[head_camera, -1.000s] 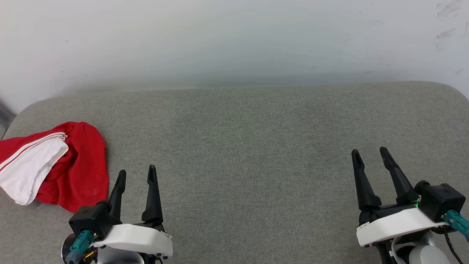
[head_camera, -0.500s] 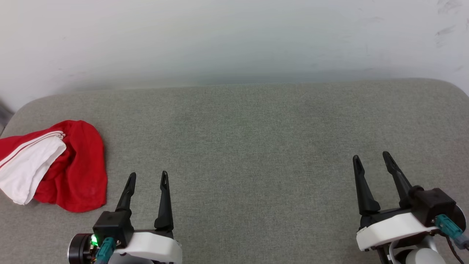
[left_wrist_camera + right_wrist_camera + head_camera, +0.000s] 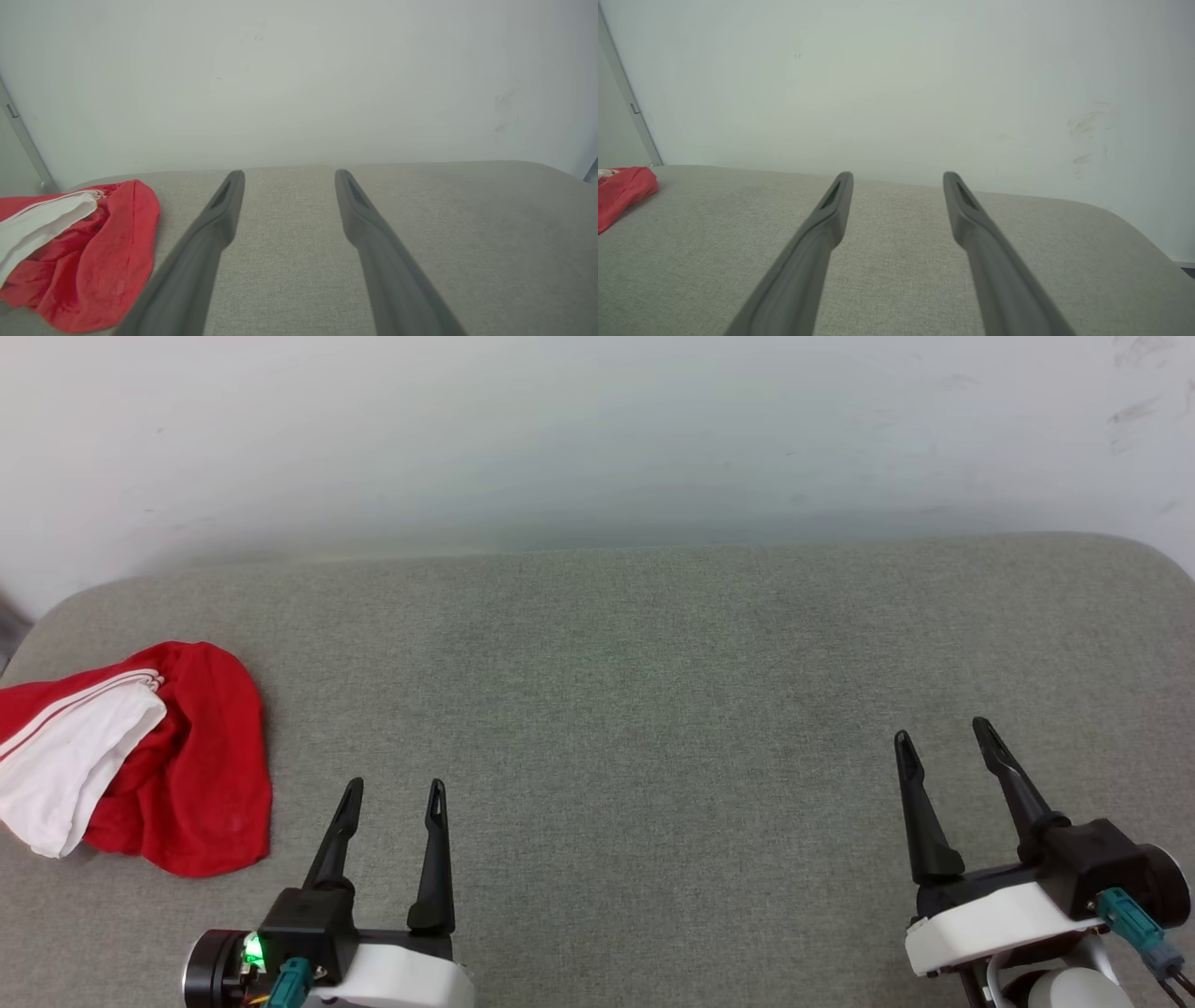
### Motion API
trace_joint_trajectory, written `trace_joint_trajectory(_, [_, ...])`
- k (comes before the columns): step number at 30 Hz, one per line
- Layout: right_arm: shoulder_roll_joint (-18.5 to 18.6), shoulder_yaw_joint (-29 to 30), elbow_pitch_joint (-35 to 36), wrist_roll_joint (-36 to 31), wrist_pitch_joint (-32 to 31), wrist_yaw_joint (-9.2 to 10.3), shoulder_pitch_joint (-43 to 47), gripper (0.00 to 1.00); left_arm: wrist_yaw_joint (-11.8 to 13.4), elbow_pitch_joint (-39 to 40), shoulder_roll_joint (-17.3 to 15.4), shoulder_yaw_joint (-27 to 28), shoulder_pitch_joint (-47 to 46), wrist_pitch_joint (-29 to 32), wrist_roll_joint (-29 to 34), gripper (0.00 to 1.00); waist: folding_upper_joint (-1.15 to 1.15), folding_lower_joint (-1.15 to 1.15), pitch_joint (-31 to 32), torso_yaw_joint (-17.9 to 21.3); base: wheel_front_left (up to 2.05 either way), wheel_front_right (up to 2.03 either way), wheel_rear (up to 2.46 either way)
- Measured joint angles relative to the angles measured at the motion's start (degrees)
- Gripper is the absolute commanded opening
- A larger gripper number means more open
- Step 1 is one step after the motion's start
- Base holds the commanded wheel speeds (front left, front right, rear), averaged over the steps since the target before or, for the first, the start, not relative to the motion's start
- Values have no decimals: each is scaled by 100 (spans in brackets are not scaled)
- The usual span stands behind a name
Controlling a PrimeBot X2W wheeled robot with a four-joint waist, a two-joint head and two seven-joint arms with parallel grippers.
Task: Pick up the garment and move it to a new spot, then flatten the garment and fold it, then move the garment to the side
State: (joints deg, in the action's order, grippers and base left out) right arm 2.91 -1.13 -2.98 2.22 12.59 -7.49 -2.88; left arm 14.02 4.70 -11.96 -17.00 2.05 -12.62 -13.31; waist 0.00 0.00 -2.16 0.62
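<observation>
Garment (image 3: 177,761): bunched red heap, white sleeve on top, on grey cushion (image 3: 635,709), just left of left gripper (image 3: 394,791), not touching | left gripper: fingers spread, empty | right gripper (image 3: 943,739): fingers spread, empty, well apart from garment

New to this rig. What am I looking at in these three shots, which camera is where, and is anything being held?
It is a two-armed robot in front of a grey fabric-covered surface against a pale wall. The head view looks down from the robot's head: left gripper at lower left, right gripper at lower right, each with two long dark fingers. The other two pictures come from cameras on each wrist, looking along that arm's own fingers. A crumpled red T-shirt with a white sleeve lies at the surface's left end, beside the left gripper and not touching it. Both grippers are open and hold nothing.
</observation>
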Motion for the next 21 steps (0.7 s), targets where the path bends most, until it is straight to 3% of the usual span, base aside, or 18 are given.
trace_joint_trajectory(13, [0, -158, -310, 604, 144, -1, 1, 100, -1003, 58, 605, 798, 250, -140, 252, 100, 0, 0, 1, 14, 0, 0, 0])
trace_joint_trajectory(21, [1, -171, -409, 492, 219, -1, -9, 100, -1381, -13, 800, 1069, 345, -219, 633, 100, 0, 0, 13, 37, 0, 0, 0])
